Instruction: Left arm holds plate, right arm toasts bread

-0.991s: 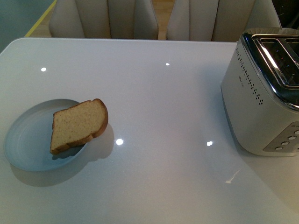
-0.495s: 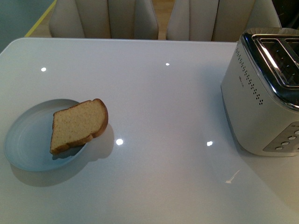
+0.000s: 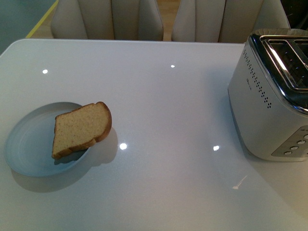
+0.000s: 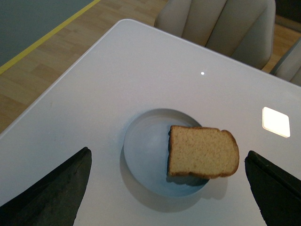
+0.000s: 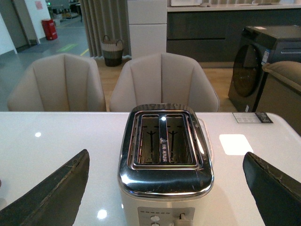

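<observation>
pale blue plate [image 3: 29, 144] sits on the glossy white desk [image 3: 159, 96] in the front view. it holds one slice of bread [image 3: 81, 129]. the slice lies tilted, its flat end down inside the plate and its rounded top jutting out over the rim on the side toward the toaster [image 3: 269, 96]. the toaster, cream with a chrome top, stands on the desk well apart from the plate.

left wrist view: the left end effector [image 4: 167, 155] is released, its two black fingers [image 4: 51, 193] spread wide. plate and bread lie on the desk between those fingers and just ahead of them, touched by neither. the bread's crust end overhangs the rim toward one finger.

right wrist view: the right end effector [image 5: 165, 155] is also released and grasps nothing. the toaster stands straight ahead of it, centred between the fingers. its two slots [image 5: 163, 141] face up, with wire guides visible inside. beige chairs [image 5: 162, 82] stand beyond the desk.
</observation>
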Available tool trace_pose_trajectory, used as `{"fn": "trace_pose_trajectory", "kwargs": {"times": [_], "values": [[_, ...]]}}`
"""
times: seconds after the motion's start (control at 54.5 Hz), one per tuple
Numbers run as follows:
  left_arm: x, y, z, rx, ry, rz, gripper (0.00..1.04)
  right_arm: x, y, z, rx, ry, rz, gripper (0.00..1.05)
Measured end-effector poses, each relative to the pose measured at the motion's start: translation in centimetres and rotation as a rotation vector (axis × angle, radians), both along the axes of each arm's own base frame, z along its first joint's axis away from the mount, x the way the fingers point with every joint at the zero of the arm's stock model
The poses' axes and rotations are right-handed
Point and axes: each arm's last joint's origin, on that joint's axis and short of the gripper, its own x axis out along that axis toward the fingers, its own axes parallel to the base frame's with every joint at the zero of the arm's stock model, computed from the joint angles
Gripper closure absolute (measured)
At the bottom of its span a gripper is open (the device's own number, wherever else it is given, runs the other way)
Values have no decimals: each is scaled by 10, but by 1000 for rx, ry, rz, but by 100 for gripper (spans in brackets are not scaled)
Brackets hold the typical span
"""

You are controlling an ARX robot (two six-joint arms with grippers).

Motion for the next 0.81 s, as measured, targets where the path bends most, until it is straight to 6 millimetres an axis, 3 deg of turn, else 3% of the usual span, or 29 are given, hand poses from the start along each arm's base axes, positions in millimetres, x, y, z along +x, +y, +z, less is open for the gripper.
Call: {"fn": "trace_pose_trajectory", "kwargs": {"times": [0.128, 0.239, 0.569, 0.807], "values": [[48, 13, 2, 15, -25, -39, 7, 0, 0, 0, 0, 0, 0, 9], [86, 21, -15, 21, 17, -60, 7, 0, 0, 0, 0, 0, 0, 9], [131, 42, -85, -95, 183, -18, 7, 0, 0, 0, 0, 0, 0, 9], [146, 55, -129, -110, 309, 17, 7, 0, 0, 0, 0, 0, 0, 9]]}}
